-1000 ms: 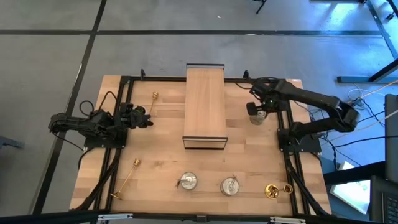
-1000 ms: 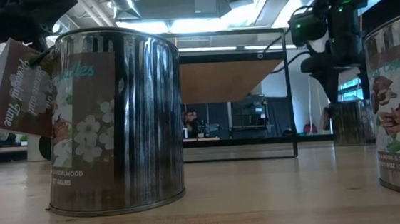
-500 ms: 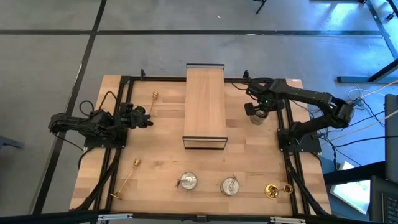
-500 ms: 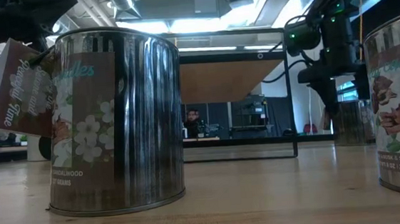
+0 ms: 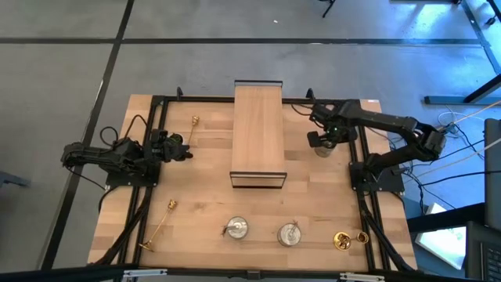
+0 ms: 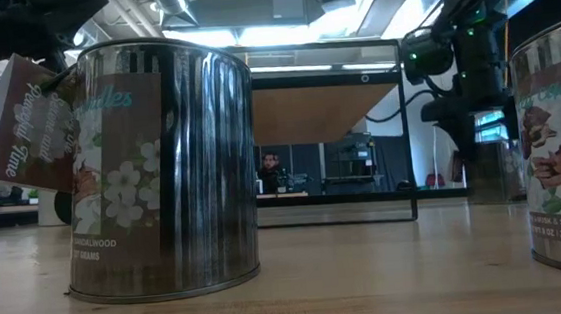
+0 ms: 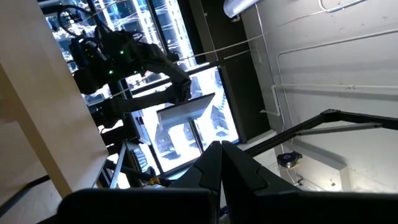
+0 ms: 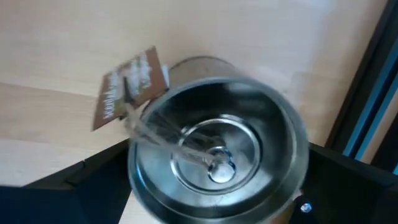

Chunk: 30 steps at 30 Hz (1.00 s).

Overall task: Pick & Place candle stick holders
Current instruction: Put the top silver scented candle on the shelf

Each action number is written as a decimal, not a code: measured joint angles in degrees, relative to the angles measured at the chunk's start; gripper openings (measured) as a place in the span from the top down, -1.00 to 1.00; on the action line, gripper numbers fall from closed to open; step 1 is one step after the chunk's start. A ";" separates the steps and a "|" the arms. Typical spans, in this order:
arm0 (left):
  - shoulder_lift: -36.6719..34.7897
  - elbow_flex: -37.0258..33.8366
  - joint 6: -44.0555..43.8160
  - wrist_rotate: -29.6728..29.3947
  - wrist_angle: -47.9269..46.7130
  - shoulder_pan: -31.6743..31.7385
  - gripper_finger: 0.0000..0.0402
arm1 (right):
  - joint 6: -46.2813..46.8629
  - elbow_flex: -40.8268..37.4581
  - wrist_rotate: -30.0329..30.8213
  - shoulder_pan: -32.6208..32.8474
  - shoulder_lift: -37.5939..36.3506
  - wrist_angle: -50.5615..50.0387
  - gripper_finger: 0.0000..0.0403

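Observation:
A squat silver candle stick holder (image 8: 217,155) with a brown paper tag (image 8: 127,87) stands on its base at the table's far right (image 5: 322,150). My right gripper (image 8: 217,171) hangs over it, pointing down and open, with one finger on each side of the holder's rim. The low view shows this gripper (image 6: 480,111) just above that holder (image 6: 492,172). Two more silver holders (image 5: 235,229) (image 5: 290,233) stand near the front edge. Slim gold candlesticks lie at the far left (image 5: 192,127) and near left (image 5: 159,227). My left gripper (image 5: 186,149) waits shut at the left.
A long wooden box (image 5: 257,135) with a dark frame lies in the middle of the table's far half, left of my right gripper. A gold holder (image 5: 344,240) sits at the near right corner. Black rails (image 5: 362,196) run along both sides of the table.
My right gripper has sunk toward the silver holder at the far right, staying open and pointing down. The holder has kept its place.

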 joint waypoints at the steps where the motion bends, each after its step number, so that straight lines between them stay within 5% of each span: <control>1: 0.00 0.00 0.00 0.04 0.00 0.00 0.99 | 0.07 -0.72 -0.11 0.03 0.00 0.14 -0.98; 20: -0.01 0.00 0.42 -0.01 0.06 -0.01 0.99 | -1.50 -3.59 4.91 2.08 0.00 8.17 -0.98; 30: -0.01 0.00 0.44 0.52 0.90 0.00 0.99 | -1.64 -3.59 -0.93 2.08 0.00 10.96 -0.98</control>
